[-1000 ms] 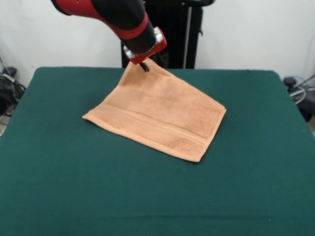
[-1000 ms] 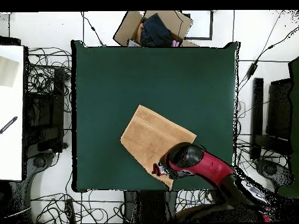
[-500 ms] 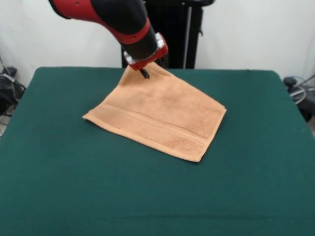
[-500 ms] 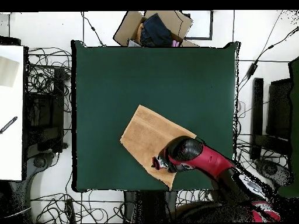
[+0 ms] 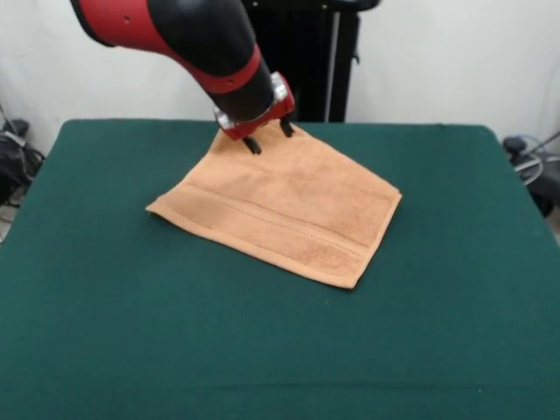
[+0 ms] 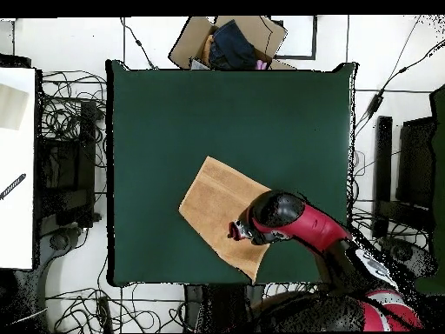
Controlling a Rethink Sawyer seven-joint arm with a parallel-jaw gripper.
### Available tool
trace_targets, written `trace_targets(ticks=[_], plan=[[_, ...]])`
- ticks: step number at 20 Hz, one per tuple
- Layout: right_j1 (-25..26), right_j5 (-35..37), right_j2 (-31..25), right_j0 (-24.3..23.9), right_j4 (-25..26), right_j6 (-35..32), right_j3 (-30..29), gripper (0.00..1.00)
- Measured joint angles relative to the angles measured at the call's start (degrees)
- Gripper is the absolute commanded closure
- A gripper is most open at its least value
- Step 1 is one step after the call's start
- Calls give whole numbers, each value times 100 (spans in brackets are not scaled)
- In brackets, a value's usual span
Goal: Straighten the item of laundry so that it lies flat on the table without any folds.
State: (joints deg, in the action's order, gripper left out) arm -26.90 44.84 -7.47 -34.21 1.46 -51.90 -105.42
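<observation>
Towel (image 5: 282,206) lies on table (image 5: 105,332), far corner raised, middle beneath spread jaws.

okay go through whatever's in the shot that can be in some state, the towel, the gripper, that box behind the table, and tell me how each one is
towel: spread out on the table, far corner raised, no folds showing, set at a slant to the table's edges.
gripper: open, two fingers apart, above the towel's middle, holding nothing.
cardboard box: open, off the table on the floor, dark cloth inside.
</observation>
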Motion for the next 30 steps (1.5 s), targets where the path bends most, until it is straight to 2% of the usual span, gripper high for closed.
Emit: trace_targets(ticks=[17,30], plan=[[387,429,0,81,-134,0,708,0],[632,681,0,-117,-132,0,1079,0]])
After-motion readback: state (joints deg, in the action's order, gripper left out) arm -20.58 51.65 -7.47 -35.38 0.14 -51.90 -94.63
